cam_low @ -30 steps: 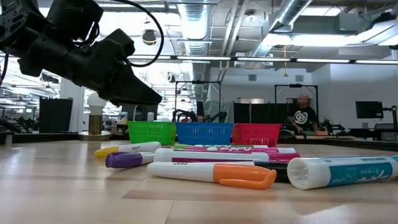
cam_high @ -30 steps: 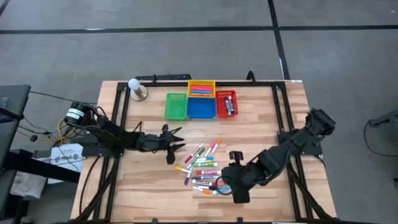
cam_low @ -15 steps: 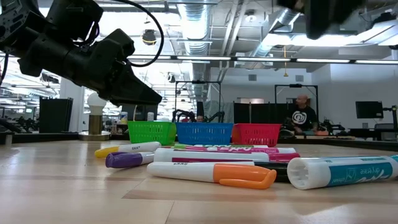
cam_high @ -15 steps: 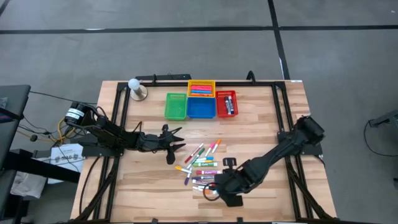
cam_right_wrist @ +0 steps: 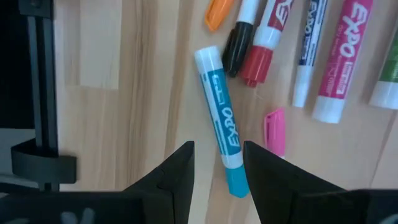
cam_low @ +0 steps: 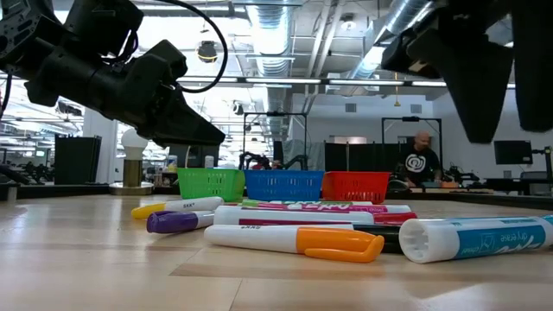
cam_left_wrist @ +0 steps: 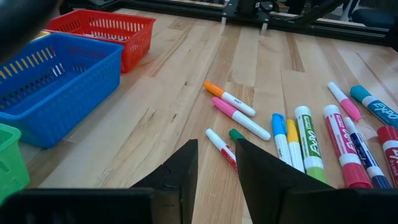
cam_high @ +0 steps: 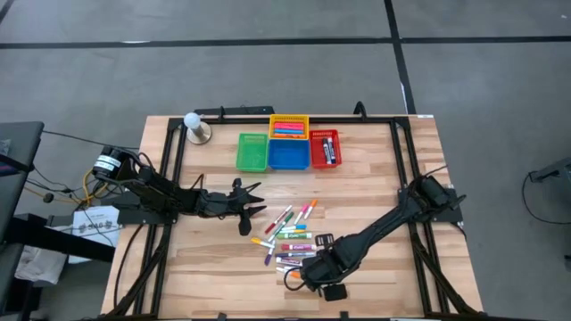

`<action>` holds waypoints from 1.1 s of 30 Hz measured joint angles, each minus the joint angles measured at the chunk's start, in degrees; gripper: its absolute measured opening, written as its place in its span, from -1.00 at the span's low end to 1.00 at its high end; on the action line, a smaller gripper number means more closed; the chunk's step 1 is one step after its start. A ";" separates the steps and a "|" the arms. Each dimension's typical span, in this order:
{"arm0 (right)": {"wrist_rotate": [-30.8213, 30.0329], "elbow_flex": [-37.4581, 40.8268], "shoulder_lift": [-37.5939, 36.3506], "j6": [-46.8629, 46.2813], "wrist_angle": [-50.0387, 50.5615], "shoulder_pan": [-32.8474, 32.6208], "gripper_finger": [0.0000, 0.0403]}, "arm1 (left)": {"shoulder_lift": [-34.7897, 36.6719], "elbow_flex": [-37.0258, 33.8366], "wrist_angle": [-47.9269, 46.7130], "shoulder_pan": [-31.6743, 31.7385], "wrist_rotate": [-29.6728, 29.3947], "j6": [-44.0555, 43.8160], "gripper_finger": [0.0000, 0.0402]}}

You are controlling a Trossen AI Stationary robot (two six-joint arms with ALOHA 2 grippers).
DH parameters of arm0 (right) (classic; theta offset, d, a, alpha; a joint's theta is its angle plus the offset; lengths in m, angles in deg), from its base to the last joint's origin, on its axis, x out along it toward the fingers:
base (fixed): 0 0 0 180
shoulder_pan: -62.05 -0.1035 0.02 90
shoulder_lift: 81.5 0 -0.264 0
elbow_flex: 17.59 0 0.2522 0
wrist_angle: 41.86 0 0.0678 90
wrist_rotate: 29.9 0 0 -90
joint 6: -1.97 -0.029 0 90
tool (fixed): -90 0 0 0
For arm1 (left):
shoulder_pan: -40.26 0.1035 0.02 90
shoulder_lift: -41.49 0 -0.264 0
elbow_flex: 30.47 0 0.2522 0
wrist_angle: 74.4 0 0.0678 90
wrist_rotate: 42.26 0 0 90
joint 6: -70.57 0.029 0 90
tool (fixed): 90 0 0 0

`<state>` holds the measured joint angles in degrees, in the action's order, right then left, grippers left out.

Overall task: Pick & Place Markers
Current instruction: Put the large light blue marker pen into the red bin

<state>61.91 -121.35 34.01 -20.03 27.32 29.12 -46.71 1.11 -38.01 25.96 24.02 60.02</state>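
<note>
Teal marker (cam_right_wrist: pixel 222 124) now sits right under the right gripper (cam_right_wrist: pixel 217 163), which swung over, jaws open and empty.

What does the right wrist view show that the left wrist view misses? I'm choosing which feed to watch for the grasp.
Only the right wrist view shows the teal marker lined up with the right gripper, jaws open. Only the left wrist view shows the blue basket, the red basket and the left gripper, open. Both show markers lying on the wooden table.
</note>
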 joint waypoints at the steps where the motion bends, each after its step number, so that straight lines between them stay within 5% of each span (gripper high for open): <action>1: 0.02 0.01 0.10 0.01 0.00 0.09 -0.36 | 0.00 0.00 0.00 0.00 0.00 -0.01 -0.46; 33: -2.26 0.60 0.08 -2.13 -7.48 -0.05 -0.36 | 0.01 0.02 2.79 3.21 -0.22 2.81 -0.46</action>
<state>59.65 -120.75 34.10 -22.16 19.84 29.07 -46.71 1.13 -35.22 29.17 23.80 62.83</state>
